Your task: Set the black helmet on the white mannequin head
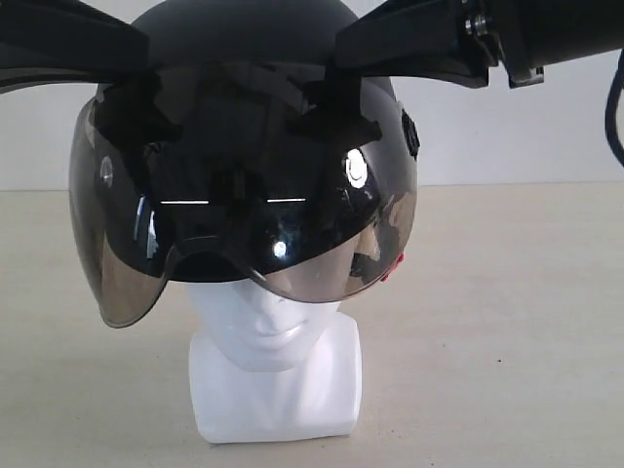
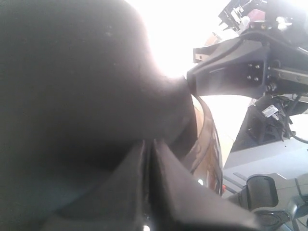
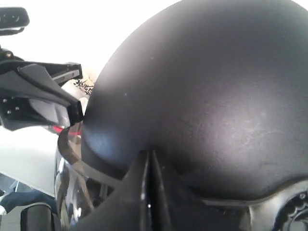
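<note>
Lowering the helmet, mid-frame and over the brow of the head at lower centre, wants a straight, level drop, with left tool and right tool, both pinched together, pressing its shell evenly.

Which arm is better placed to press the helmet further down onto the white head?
Probably right: its shut fingers rest on the black helmet's higher side; the visor hangs lower toward the left arm.

The black helmet covers the white mannequin head; bare table either side lies open
</note>
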You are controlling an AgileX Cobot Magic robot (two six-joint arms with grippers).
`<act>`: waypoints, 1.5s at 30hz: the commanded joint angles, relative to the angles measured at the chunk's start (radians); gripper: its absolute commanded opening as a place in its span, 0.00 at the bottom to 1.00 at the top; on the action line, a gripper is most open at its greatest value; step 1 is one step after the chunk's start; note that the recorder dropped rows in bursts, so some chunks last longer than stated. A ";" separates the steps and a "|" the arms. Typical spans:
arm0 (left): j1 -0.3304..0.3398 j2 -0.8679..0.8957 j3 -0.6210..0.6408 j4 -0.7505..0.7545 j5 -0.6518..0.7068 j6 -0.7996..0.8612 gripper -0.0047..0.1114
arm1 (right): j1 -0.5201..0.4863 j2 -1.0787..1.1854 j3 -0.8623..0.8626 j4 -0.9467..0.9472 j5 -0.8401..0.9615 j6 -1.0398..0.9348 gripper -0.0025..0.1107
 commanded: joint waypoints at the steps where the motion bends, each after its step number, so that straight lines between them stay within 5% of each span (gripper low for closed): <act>1: -0.009 0.019 0.016 0.063 -0.033 -0.012 0.08 | 0.014 0.030 0.050 -0.179 0.118 -0.009 0.02; 41: -0.009 0.017 0.016 0.060 -0.041 -0.030 0.08 | 0.010 -0.122 0.143 -0.173 -0.052 0.033 0.02; 45: -0.009 0.003 0.016 0.054 -0.041 -0.030 0.08 | 0.010 -0.155 0.143 -0.175 -0.066 0.081 0.13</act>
